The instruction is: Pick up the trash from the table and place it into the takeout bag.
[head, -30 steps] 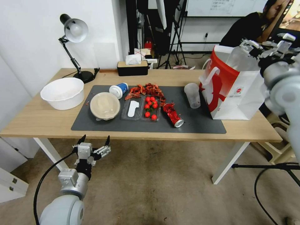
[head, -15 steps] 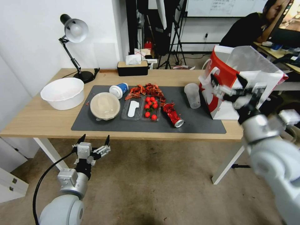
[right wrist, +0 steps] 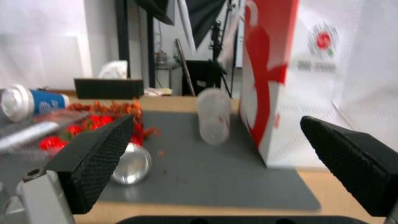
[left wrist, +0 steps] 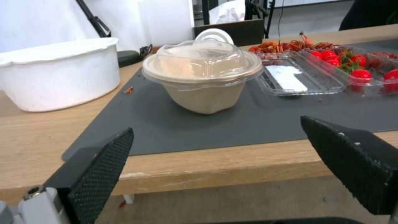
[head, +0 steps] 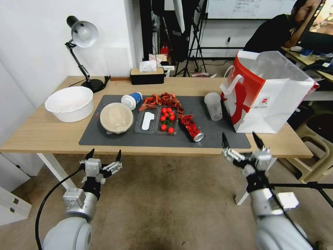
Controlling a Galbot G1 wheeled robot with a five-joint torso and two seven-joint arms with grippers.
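Trash lies on the table [head: 41, 133] along a dark grey mat [head: 222, 135]: a crushed red can [head: 191, 127], a clear plastic cup [head: 213, 106], a blue white-lidded cup [head: 132, 100] on its side and a lidded beige bowl [head: 116, 117]. At the right end the white and red takeout bag [head: 267, 93] stands open. My left gripper [head: 105, 155] hangs open just in front of the table's front edge, facing the bowl [left wrist: 203, 77]. Open too, my right gripper [head: 239, 140] sits low at the front edge, facing the cup [right wrist: 213, 116], the can [right wrist: 132, 163] and the bag [right wrist: 315, 77].
Clear trays hold cherry tomatoes [head: 167, 119] and a white scrap [head: 147, 120], with red crayfish shells [head: 163, 100] behind them. A white tub [head: 70, 103], a desk lamp [head: 82, 34] and a black tissue box [head: 147, 74] stand at the left and back.
My right arm has swung down from above the takeout bag to the table's front edge, with its gripper open. The left arm has stayed put.
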